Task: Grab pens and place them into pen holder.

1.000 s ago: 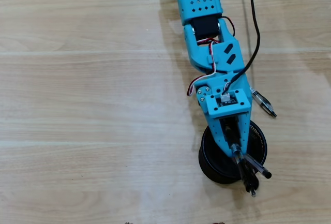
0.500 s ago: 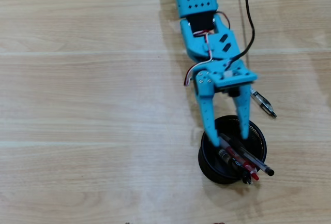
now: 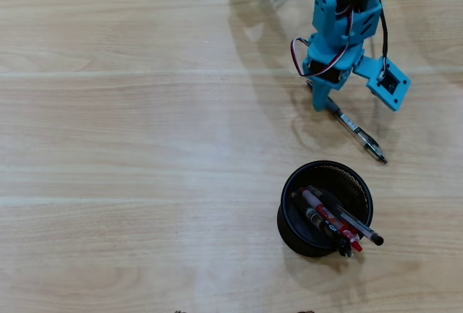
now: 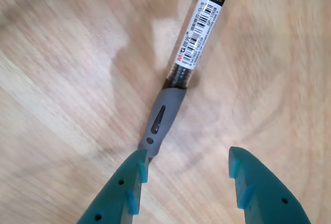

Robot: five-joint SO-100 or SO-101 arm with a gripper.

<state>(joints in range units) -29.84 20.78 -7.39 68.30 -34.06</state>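
Wrist view: we see the gripper (image 4: 186, 175) spread wide just above the last pen (image 4: 181, 76), its grey rubber grip lying beside one fingertip (image 4: 135, 175). We judge the pen light, stiff and slick along its clear labelled barrel, apt to roll; the rubber grip looks the surest place to pinch. In the overhead view this pen (image 3: 359, 133) lies flat on the table (image 3: 130, 147), near the holder (image 3: 291, 190), where three pens (image 3: 334, 220) already lean against the rim. The pale wood-grain surface is smooth and otherwise bare.
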